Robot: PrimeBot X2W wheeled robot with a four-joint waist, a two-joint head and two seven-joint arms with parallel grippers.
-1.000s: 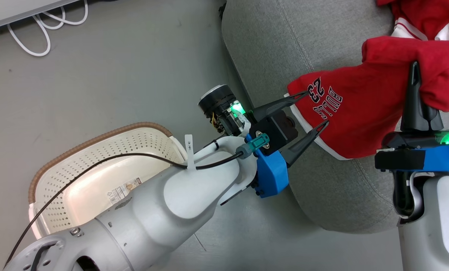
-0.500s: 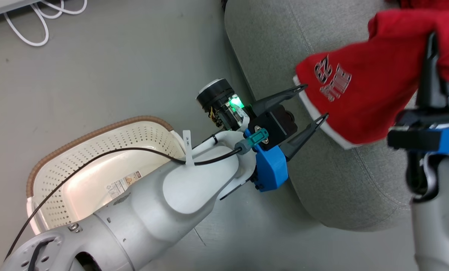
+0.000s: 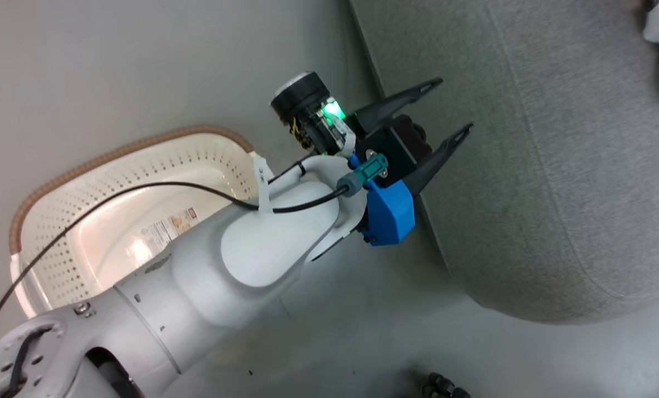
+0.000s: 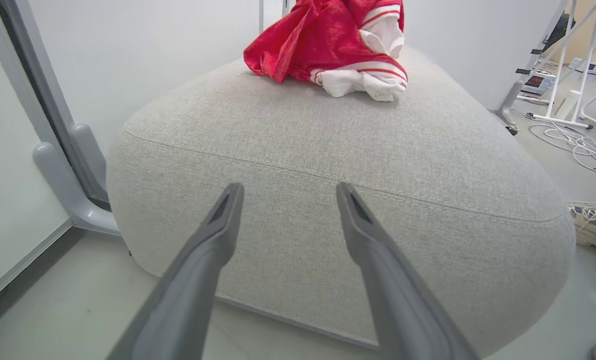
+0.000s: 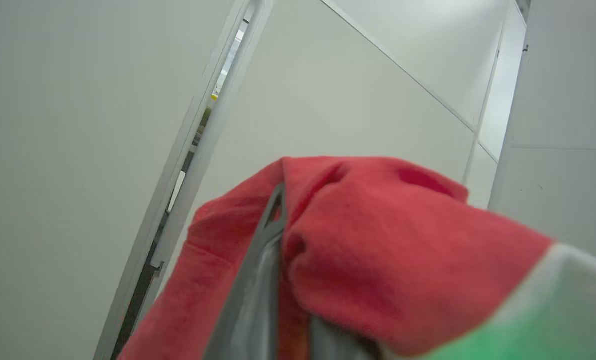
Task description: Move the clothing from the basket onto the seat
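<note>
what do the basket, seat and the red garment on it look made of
Basket: likely cream plastic, smooth with a slight gloss and rows of small holes; brown rim looks woven. Seat: matte grey woven upholstery, visible weave and stitched seam. Garment: soft red fabric, slightly shiny, crumpled in folds, white trim.

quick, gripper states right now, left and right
Left gripper: open, holding nothing.
Right gripper: shut on a red garment.
</note>
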